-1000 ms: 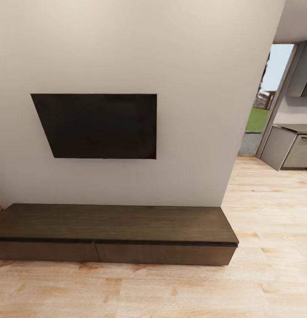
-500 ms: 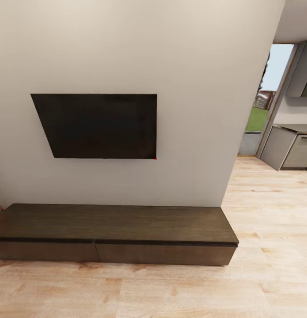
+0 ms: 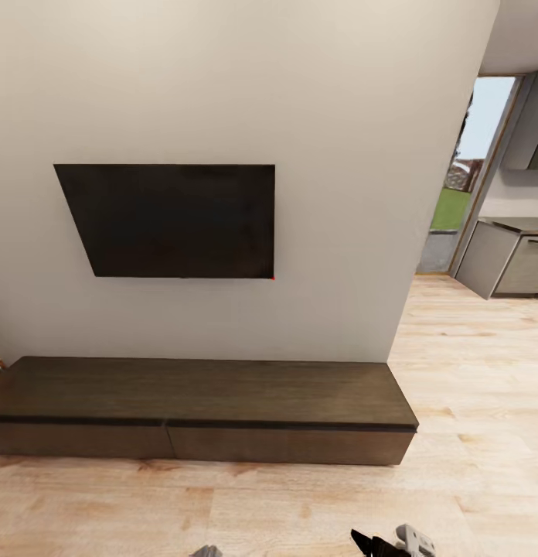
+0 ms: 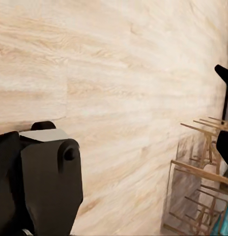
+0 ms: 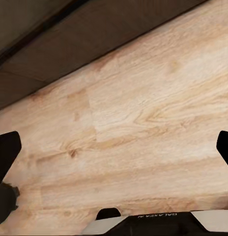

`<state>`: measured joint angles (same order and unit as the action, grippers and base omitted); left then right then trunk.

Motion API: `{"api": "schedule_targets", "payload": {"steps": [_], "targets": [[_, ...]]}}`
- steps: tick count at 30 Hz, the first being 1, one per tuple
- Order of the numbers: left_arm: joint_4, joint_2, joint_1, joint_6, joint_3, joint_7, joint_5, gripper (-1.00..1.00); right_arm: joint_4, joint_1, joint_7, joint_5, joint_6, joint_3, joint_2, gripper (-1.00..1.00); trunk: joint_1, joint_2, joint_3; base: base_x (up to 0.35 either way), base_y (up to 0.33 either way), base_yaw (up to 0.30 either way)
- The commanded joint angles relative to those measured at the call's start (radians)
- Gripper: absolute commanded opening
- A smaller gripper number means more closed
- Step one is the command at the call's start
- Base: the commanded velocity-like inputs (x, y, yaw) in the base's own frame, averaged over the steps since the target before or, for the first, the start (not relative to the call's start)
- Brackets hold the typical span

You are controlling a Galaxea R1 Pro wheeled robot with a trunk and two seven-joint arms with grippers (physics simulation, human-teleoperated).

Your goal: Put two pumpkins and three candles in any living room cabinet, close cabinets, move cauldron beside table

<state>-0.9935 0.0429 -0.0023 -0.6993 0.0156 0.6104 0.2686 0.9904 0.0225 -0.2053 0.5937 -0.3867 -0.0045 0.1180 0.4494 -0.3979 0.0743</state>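
Observation:
The cabinet [image 3: 199,410], long, low and dark brown, stands against the wall below a wall-mounted black screen, and both of its flat drawer fronts are shut. The wrist view of my right gripper [image 5: 114,147] looks down at the wood floor just in front of the cabinet's front [image 5: 70,44]; the black fingertips [image 5: 6,152] stand wide apart with nothing between them. My left gripper [image 4: 114,142] hangs over bare floor, with a dark finger [image 4: 224,147] at the picture's edge and nothing held. The pumpkins, candles, cauldron and table are out of view.
A black screen [image 3: 172,220] hangs on the grey wall. To the right an opening leads to grey kitchen units [image 3: 505,259] and a glass door. Slim wooden furniture legs [image 4: 202,167] stand on the floor near my left gripper. Light wood floor [image 3: 470,371] stretches off to the right.
Bits of both arms have risen into the bottom edge of the head view. The camera and the cabinet have not moved.

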Motion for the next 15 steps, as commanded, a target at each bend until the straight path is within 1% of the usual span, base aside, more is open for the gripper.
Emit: {"api": "schedule_targets", "payload": {"steps": [1,2,3,5,6,8,9,11,12,13,15], "targets": [[-0.03,0.001,-0.009,-0.041,0.001,0.037,0.003,1.0,0.017,0.0,-0.009,0.086,-0.021,-0.012,0.021,1.0,0.001,-0.002,0.002,0.0,0.0,0.0],[-0.046,0.001,-0.016,-0.065,0.001,0.061,0.003,1.0,0.022,0.0,-0.012,0.133,-0.027,-0.019,0.032,1.0,0.001,-0.002,0.002,0.0,0.0,0.0],[-0.052,0.001,-0.02,-0.075,0.001,0.073,0.003,1.0,0.024,0.0,-0.013,0.154,-0.029,-0.023,0.036,1.0,0.001,-0.002,0.002,0.0,0.0,0.0],[-0.067,0.002,-0.039,-0.105,0.002,0.119,0.003,1.0,0.029,0.0,-0.016,0.23,-0.033,-0.044,0.049,1.0,0.001,-0.002,0.002,0.0,0.0,0.0],[-0.069,0.002,-0.043,-0.109,0.002,0.13,0.003,1.0,0.03,0.0,-0.017,0.245,-0.034,-0.048,0.051,1.0,0.001,-0.002,0.002,0.0,0.0,0.0],[-0.074,0.005,-0.051,-0.119,0.003,0.173,0.003,1.0,0.033,0.001,-0.025,0.288,-0.035,-0.061,0.055,1.0,0.001,-0.002,0.002,0.0,0.0,0.0],[-0.074,0.006,-0.054,-0.121,0.003,0.194,0.003,1.0,0.033,0.001,-0.039,0.302,-0.035,-0.064,0.056,1.0,0.001,-0.002,0.002,0.0,0.0,0.0],[-0.069,0.007,-0.056,-0.122,0.003,0.23,0.003,1.0,0.034,0.002,-0.097,0.318,-0.035,-0.068,0.058,1.0,0.001,-0.002,0.002,0.0,0.0,0.0],[-0.068,0.007,-0.056,-0.122,0.003,0.236,0.003,1.0,0.034,0.003,-0.12,0.321,-0.035,-0.069,0.058,1.0,0.001,-0.002,0.002,0.0,0.0,0.0],[-0.066,0.007,-0.057,-0.121,0.003,0.245,0.003,1.0,0.033,0.007,-0.158,0.325,-0.035,-0.069,0.058,1.0,0.001,-0.002,0.002,0.0,0.0,0.0],[-0.063,0.008,-0.057,-0.116,0.003,0.254,0.003,1.0,0.034,0.029,-0.213,0.329,-0.037,-0.07,0.058,1.0,0.001,-0.002,0.002,0.0,0.0,0.0]]}}
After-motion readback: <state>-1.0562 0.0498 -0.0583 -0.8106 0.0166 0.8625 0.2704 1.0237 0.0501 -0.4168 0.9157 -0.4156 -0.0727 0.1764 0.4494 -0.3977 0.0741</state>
